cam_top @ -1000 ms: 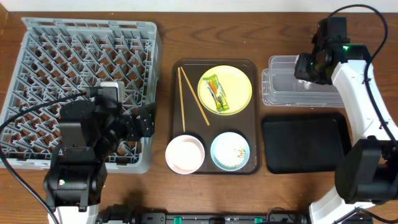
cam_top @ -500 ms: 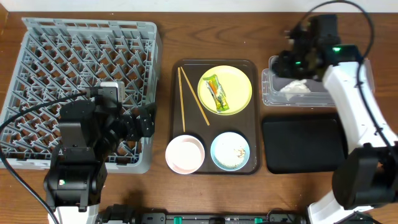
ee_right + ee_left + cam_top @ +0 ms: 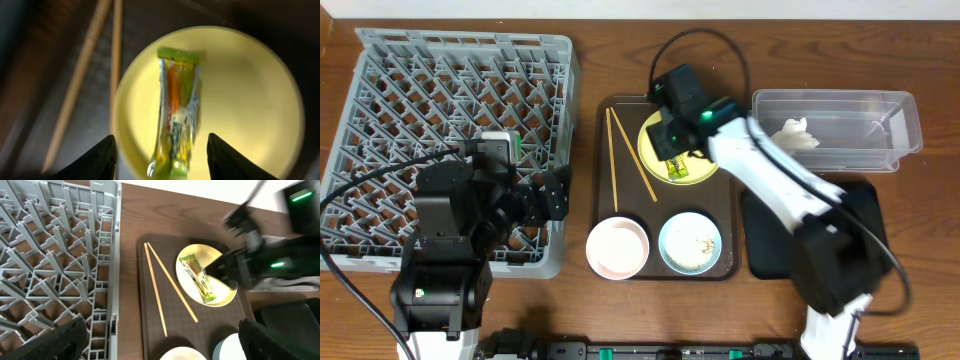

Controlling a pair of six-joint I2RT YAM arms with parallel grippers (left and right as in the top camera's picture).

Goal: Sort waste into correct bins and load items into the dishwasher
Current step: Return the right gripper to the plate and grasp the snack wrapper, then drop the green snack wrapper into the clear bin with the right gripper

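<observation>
Poising right hand point(image 3: 161, 155) over plate point(image 3: 250, 100) on brown tray point(image 3: 650, 215), fingers spreading either side of wrapper point(image 3: 176, 112), above it, pinching nothing. Showing wrapper lying lengthwise on plate, a bit left of centre in right wrist view, green with orange print. Resting chopsticks point(image 3: 156, 292) on brown tray just left of plate, tips close together at far end, splaying toward near end. Sitting white bowl point(image 3: 618, 248) and blue bowl point(image 3: 690, 243) side by side at near edge of brown tray, scraps point(image 3: 703, 240) lying inside blue bowl. Holding tissue point(image 3: 795, 133) inside clear tub point(image 3: 880, 150) at far right of desk point(image 3: 620, 50); lying black tray point(image 3: 765, 240) just in front of tub. Hanging left hand point(image 3: 160, 345) spread wide, pinching nothing, over near right edge of rack point(image 3: 420, 90).
</observation>
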